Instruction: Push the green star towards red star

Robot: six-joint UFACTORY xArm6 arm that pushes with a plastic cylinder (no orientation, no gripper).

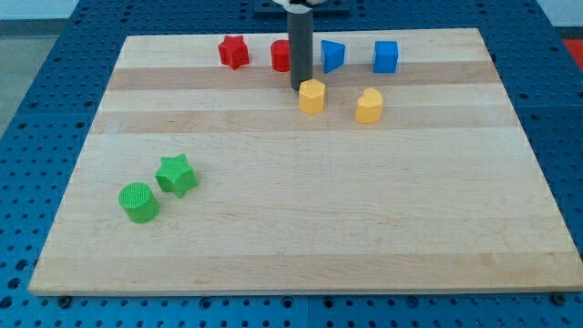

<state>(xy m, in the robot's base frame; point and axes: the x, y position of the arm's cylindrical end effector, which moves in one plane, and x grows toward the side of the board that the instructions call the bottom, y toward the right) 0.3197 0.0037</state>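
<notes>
Green star: green star-shaped plastic block (177, 174) sits near the wooden board's (301, 228) left edge, lower half, touching or just beside the green ribbed cylinder block (138, 201).
Red star: red star-shaped plastic block (233, 52) lies at the top edge, left of centre, well apart from the green star.
Tip: my tip (300, 87) rests near the top edge, just left of the yellow hexagonal block (311, 96) and in front of a partly hidden red block (281, 56).
Fingers: none; plain dark rod, nothing held.
Other blocks: yellow heart-like block (369, 106); two blue blocks (332, 56) (385, 56) along the top edge.
Risk: an off-centre push may spin the star aside; approaching from the lower left may drag the cylinder along.
Writing: none readable.
</notes>
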